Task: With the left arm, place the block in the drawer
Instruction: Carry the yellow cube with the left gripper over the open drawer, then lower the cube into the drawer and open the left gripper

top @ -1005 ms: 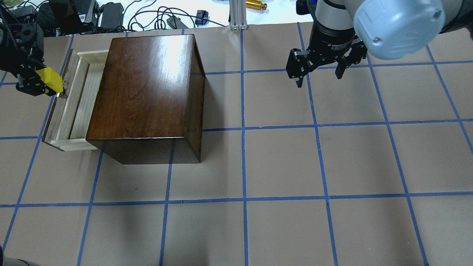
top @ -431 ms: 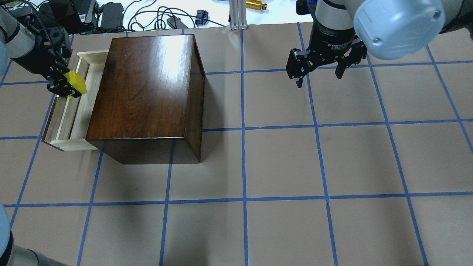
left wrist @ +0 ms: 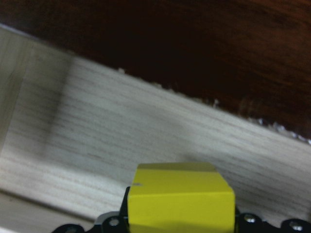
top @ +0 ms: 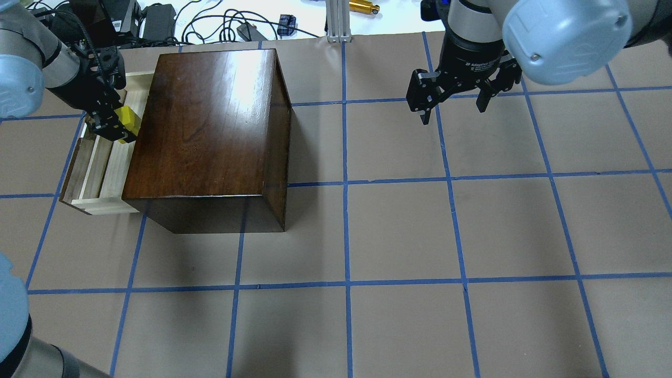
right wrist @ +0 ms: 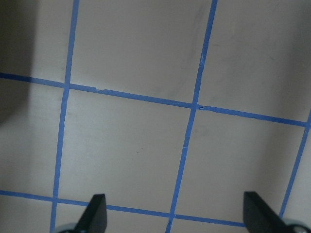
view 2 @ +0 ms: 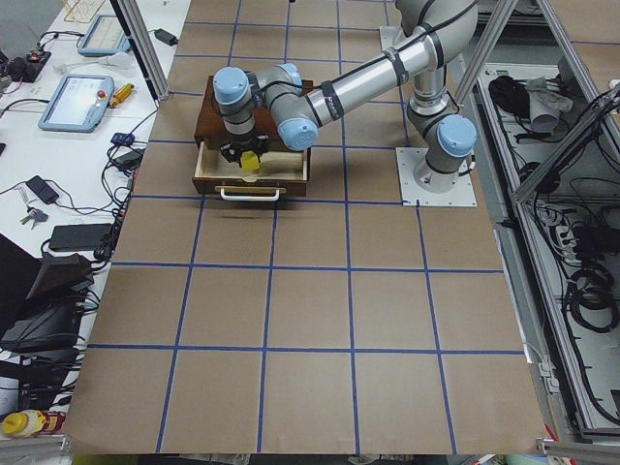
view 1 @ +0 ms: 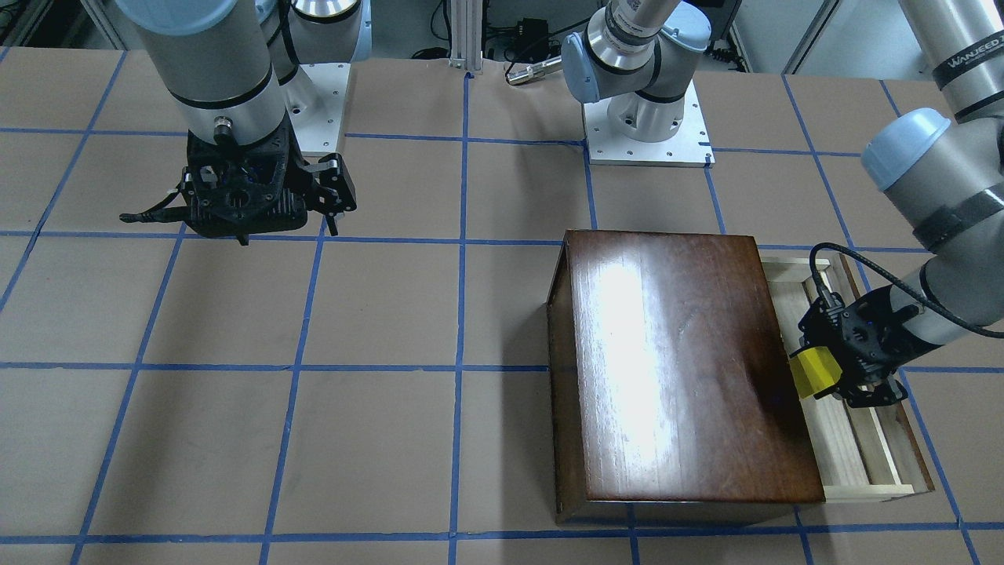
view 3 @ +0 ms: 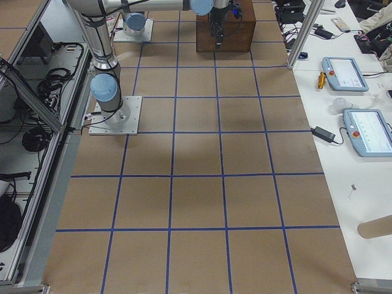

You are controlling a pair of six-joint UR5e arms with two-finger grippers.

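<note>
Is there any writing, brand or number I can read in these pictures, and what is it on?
"2F Adaptive": white print on the black collar above the right gripper; the words after it and the lines below are too small to read.
"WANJEED T", roughly: white letters on a black band around the left arm, cut off at the picture's edge.
Touch panels on the side table: screens too small to read.

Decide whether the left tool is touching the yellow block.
Touching. The front-facing view shows the left tool clamped on the block, holding it over the drawer.
</note>
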